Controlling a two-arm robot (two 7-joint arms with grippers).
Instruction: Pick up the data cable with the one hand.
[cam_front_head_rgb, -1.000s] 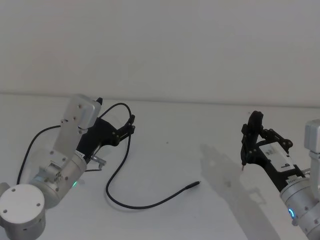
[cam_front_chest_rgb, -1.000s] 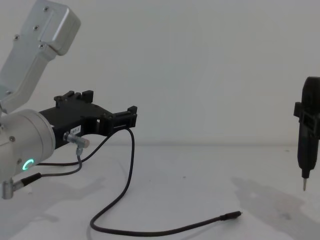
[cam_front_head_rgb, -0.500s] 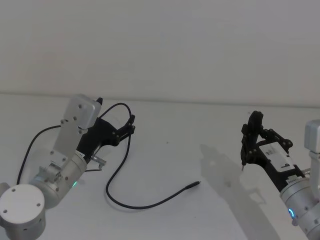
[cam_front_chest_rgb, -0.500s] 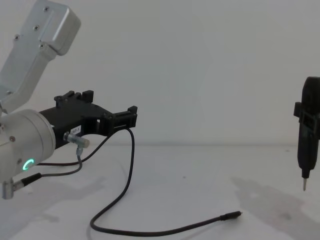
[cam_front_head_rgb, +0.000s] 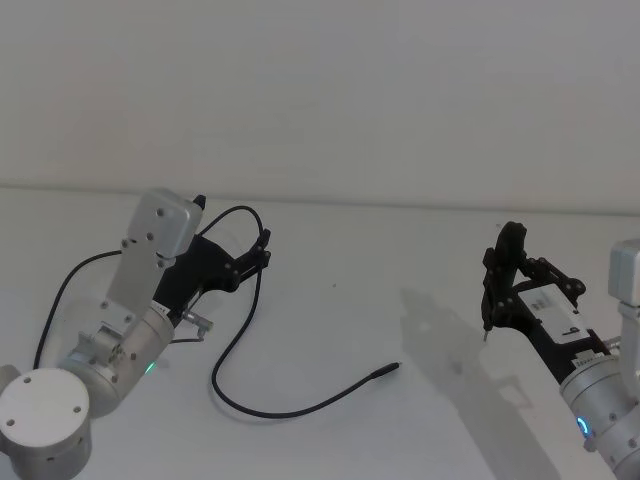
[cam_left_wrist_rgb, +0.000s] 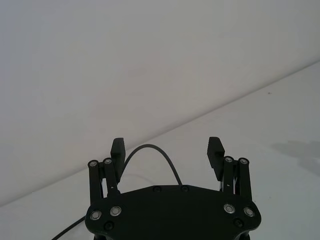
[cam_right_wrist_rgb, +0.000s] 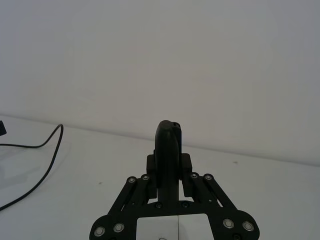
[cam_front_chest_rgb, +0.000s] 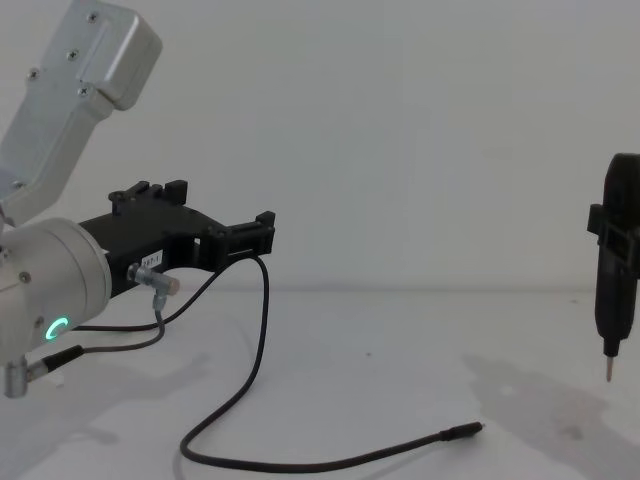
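The data cable (cam_front_head_rgb: 237, 338) is a long black line that loops up by my left gripper (cam_front_head_rgb: 262, 248), then curves down across the white table to its slim plug (cam_front_head_rgb: 388, 371). In the left wrist view the fingers (cam_left_wrist_rgb: 118, 150) stand wide apart, and the cable (cam_left_wrist_rgb: 150, 147) arcs between them untouched. From the chest, the left gripper (cam_front_chest_rgb: 262, 232) hovers above the table with the cable (cam_front_chest_rgb: 265, 330) hanging below its tips and the plug (cam_front_chest_rgb: 465, 431) lying flat. On the right, my right gripper (cam_front_head_rgb: 500, 285) is shut on a narrow black tool (cam_right_wrist_rgb: 169, 137) with a pin tip (cam_front_chest_rgb: 608, 375).
A thin grey wire (cam_front_chest_rgb: 158, 318) runs from the silver stub (cam_front_chest_rgb: 155, 283) on the left gripper back toward the wrist. The white table (cam_front_head_rgb: 340, 300) meets a plain white wall behind. Open surface lies between the plug and the right arm.
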